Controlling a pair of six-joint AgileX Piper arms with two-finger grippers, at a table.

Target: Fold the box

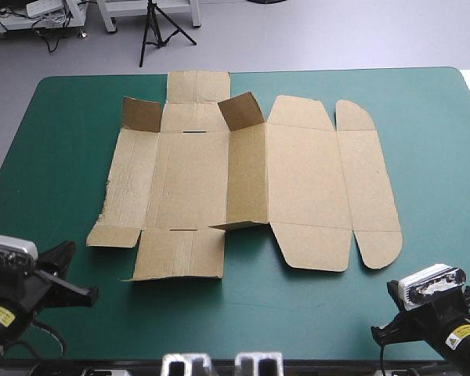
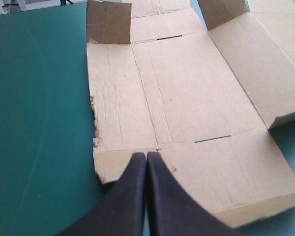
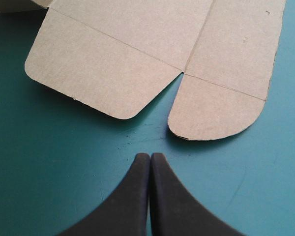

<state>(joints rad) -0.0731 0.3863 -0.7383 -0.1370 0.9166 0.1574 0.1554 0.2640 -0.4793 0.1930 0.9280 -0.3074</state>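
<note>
From above, the box [image 1: 298, 180] lies opened out as a brown sheet in the middle of the table [image 1: 423, 110]. Its long axis runs left to right across the teal-green cover, and its rounded end points toward the table's right edge. Along its far side one small flap [image 1: 142, 115] stands up and a second flap [image 1: 240, 110] stands up nearer the middle. The narrow panel beside that second one is tilted up off the cover. The left gripper [image 1: 90, 295] sits by the table's near-left corner and the right gripper [image 1: 378, 333] by the near-right corner. Both are apart from the board.

In the left wrist view, the left gripper [image 2: 146, 156] has its black fingers pressed together into one pointed arch, with nothing between them. The tip points at the box [image 2: 187, 98], toward its near-left corner flap. The sheet stretches away ahead of it, its left edge ragged.

In the right wrist view, the right gripper [image 3: 150, 156] is clenched the same way and is empty, over bare cover. Ahead of it lie two round-cornered flaps of the box [image 3: 137, 44], near the tip but not touching it.
</note>
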